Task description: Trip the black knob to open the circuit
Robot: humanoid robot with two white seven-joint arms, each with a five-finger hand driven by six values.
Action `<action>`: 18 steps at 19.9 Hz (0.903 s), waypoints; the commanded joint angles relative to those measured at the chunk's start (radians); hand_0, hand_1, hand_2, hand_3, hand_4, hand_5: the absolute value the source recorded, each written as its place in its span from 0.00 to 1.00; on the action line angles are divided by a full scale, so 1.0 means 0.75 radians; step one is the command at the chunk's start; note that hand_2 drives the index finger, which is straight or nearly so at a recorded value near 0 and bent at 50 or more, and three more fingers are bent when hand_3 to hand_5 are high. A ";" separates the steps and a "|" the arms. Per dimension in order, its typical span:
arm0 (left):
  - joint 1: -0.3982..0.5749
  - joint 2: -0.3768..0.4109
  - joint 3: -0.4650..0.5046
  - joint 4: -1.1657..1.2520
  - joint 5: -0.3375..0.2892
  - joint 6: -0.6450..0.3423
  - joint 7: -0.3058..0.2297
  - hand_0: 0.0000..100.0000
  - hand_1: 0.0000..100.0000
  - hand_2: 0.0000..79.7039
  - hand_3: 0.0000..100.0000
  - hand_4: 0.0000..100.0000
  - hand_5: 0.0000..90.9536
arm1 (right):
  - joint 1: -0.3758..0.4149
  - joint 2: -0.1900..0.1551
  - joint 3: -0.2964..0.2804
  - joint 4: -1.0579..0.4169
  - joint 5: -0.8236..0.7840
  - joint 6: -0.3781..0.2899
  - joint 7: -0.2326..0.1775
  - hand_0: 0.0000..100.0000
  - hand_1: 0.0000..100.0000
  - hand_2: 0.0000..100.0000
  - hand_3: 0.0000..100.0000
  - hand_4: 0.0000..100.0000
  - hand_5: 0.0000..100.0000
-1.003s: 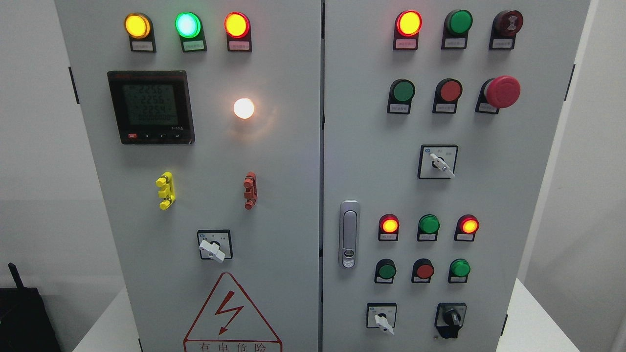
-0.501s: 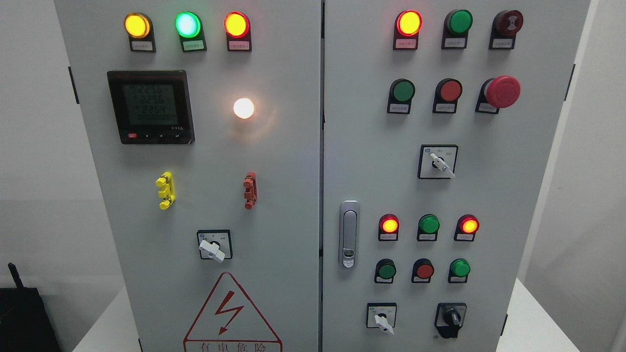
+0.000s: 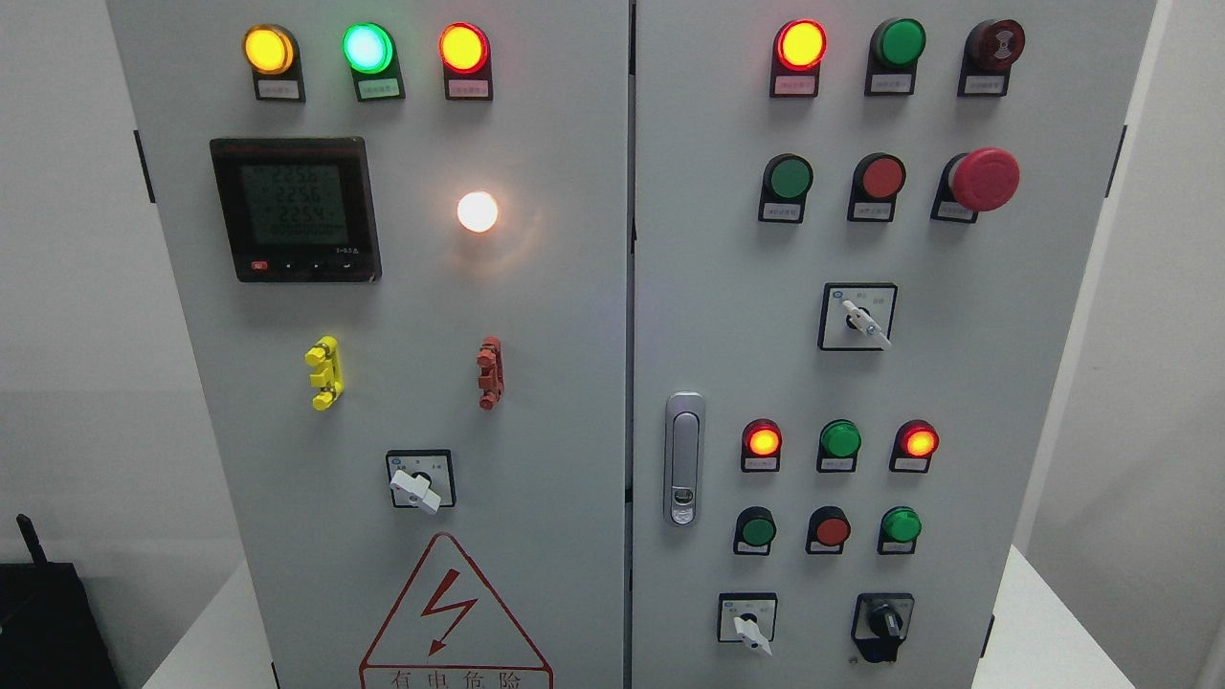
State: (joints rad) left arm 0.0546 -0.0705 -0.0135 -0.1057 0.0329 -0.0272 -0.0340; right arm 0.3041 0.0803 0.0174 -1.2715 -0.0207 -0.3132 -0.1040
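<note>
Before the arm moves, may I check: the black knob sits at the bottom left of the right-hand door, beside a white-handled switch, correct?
Not quite. The head view shows the black knob at the bottom right of the right-hand door; the white-handled switch beside it is on its left.

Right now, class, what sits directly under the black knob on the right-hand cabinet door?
Under the black knob only a strip of bare grey right-hand door shows before the picture ends. Anything lower is cut off. No robot hand is in view.

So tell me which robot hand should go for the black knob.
Right, probably. Neither robot hand is in view, but the black knob sits at the right door's lower right corner, nearer where the right arm enters.
</note>
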 commanded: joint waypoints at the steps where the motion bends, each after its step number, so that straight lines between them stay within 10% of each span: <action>1: -0.005 -0.002 0.002 0.000 0.003 -0.003 0.000 0.12 0.39 0.00 0.00 0.00 0.00 | 0.004 0.003 -0.007 -0.112 -0.019 0.013 -0.004 0.00 0.12 0.00 0.83 0.69 0.61; 18: -0.005 -0.002 0.002 0.000 0.003 -0.003 0.000 0.12 0.39 0.00 0.00 0.00 0.00 | 0.057 0.003 0.032 -0.436 -0.060 0.025 -0.058 0.00 0.11 0.00 1.00 0.87 0.87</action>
State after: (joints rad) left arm 0.0546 -0.0705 -0.0135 -0.1057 0.0329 -0.0272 -0.0340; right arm 0.3478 0.0805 0.0380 -1.5678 -0.0625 -0.2861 -0.1395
